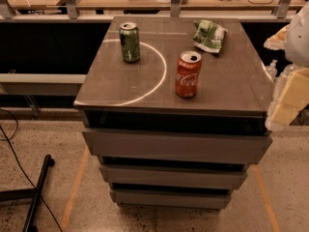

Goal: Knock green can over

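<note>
The green can stands upright at ten o'clock on the desk. The claw hangs off the desk's three o'clock edge, well apart from it; open or closed, I cannot tell.

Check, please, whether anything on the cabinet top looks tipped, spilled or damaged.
Only the snack bag at the back right is crumpled. The green can and red can stand upright, nothing spilled. The end effector hangs right of the cabinet.

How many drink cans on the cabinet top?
2. The green can stands back left; the red can stands near the middle, closer to the front. None appear hidden. The gripper is at the right edge of view, beside the cabinet.
</note>
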